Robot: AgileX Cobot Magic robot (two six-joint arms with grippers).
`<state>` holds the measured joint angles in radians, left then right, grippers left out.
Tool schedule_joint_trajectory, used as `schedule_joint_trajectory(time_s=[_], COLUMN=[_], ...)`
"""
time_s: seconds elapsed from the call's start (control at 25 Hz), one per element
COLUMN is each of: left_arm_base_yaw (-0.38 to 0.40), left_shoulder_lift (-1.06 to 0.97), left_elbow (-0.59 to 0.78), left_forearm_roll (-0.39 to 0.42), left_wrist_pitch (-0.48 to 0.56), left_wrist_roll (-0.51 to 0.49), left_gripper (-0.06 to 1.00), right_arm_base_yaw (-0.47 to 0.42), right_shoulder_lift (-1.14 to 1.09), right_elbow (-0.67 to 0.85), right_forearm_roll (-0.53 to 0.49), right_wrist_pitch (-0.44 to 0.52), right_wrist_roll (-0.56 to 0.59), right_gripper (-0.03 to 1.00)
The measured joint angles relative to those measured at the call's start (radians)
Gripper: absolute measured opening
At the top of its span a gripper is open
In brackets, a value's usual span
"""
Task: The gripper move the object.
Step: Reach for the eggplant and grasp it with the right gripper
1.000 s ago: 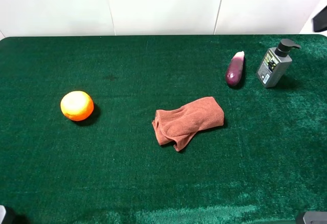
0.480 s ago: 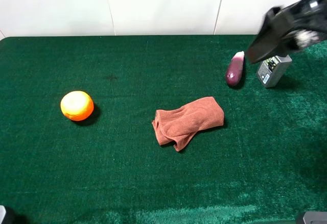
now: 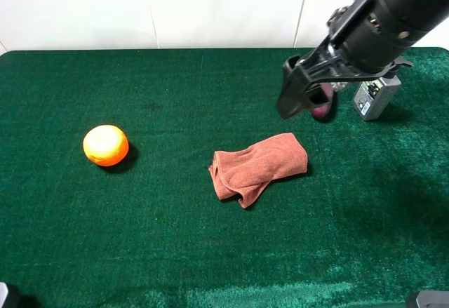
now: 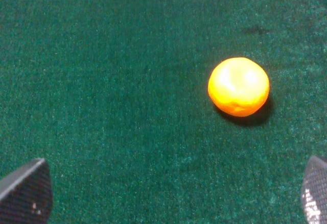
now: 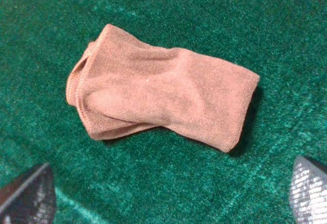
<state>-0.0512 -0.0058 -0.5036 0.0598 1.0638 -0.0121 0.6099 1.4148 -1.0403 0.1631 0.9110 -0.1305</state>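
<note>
At mid-table [image 3: 175,238] we find the rust-coloured cloth [image 3: 258,166] lying crumpled, with nothing touching it. Over it hovers the right gripper [image 3: 291,92], jaws spread wide, holding nothing. We note the left gripper [image 4: 163,193] is likewise wide apart and empty, facing the orange [image 4: 238,86].

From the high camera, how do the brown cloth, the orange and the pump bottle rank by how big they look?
Largest: brown cloth, clearly.
Then: orange and pump bottle look close in size; the robot arm covers the bottle's top, so I won't rank them.
</note>
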Motion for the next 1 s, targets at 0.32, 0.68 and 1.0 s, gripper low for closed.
schedule_joint_trajectory(time_s=[0.32, 0.68, 1.0], left_arm_base_yaw=[0.000, 0.000, 0.000], left_shoulder_lift=[0.000, 0.000, 0.000], left_elbow=[0.000, 0.000, 0.000], left_forearm_roll=[0.000, 0.000, 0.000], left_wrist_pitch=[0.000, 0.000, 0.000], left_wrist_roll=[0.000, 0.000, 0.000], left_gripper=[0.99, 0.99, 0.99], right_arm_base_yaw=[-0.008, -0.157, -0.281], right_shoulder_lift=[0.139, 0.294, 0.392], right_elbow=[-0.146, -0.241, -0.247], right_forearm_roll=[-0.151, -0.163, -0.148], right_wrist_pitch=[-0.012, -0.019, -0.123], right_wrist_roll=[0.201, 0.288, 0.294], right_gripper=[0.70, 0.70, 0.70])
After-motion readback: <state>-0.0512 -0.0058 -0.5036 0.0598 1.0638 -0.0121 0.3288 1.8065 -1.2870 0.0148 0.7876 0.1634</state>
